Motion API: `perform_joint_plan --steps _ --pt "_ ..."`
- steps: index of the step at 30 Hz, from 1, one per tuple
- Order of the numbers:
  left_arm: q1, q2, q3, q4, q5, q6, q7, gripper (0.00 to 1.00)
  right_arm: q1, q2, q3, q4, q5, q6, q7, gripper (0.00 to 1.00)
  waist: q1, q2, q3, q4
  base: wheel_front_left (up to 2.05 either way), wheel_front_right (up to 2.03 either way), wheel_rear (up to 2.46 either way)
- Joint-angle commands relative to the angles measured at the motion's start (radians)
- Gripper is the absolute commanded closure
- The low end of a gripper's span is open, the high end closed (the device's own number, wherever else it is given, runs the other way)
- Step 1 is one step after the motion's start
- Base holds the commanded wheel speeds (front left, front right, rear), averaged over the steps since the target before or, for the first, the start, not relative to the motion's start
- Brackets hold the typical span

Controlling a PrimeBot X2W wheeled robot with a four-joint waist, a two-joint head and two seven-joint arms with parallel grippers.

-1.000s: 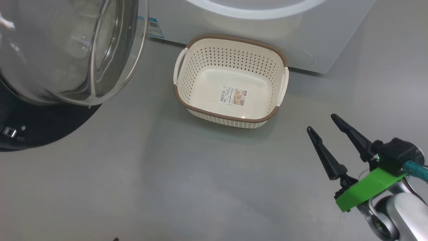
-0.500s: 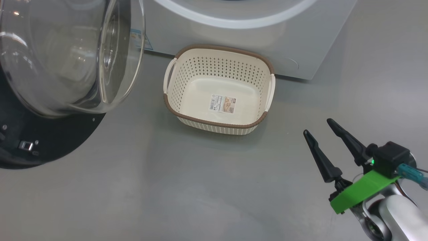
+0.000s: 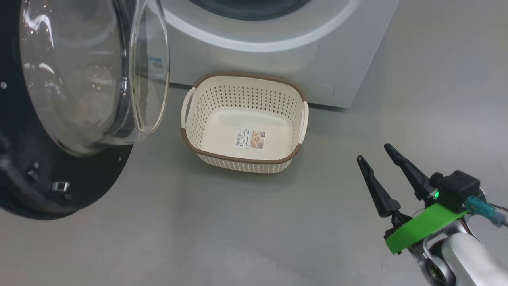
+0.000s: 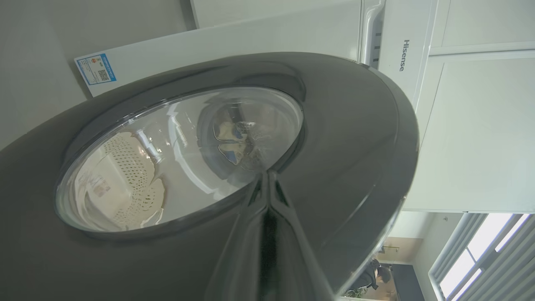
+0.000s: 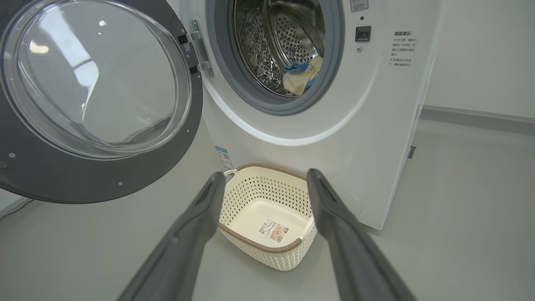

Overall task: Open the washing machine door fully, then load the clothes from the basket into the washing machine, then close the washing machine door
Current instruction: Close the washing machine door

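Where the smooth grey floor (image 3: 238,222) meets the washing machine (image 5: 376,125), you have the basket (image 3: 242,161) standing just before its front, with the label sticker (image 3: 250,138) showing on its base. The washing machine door (image 5: 83,175) hangs wide open on the robot's left. The clothes (image 5: 301,77) lie inside the steel drum (image 5: 271,37).

Your right gripper (image 3: 373,152) hovers over the floor, well apart from the basket, fingers spread wide and holding nothing. Your left gripper (image 4: 267,177) is close up by the door's glossy outer rim. Its fingers are shut, pressed together. A white Hisense appliance (image 4: 401,54) and a window (image 4: 489,255) lie beyond. The head view cuts off the door's left edge.
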Motion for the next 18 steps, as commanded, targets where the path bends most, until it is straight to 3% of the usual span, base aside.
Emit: perform_joint_plan --steps 1,5,18 --pt "0.0 0.042 0.007 -0.051 -0.011 0.005 0.017 1.0 -0.009 -0.001 0.01 -0.022 0.006 0.0 -0.014 0.0 0.0 0.0 -0.013 -0.004 0.0 0.0 0.0" --pt "0.016 0.031 -0.007 -0.063 -0.007 0.012 0.027 1.0 -0.002 0.016 0.013 -0.009 0.006 0.0 -0.017 0.0 0.0 0.0 -0.036 -0.008 0.0 0.0 0.0" --pt "0.017 -0.038 -0.033 -0.049 -0.01 -0.045 0.006 1.0 0.003 0.043 0.018 0.001 0.011 0.0 -0.019 0.0 0.0 0.0 -0.073 -0.055 0.0 0.0 0.0"
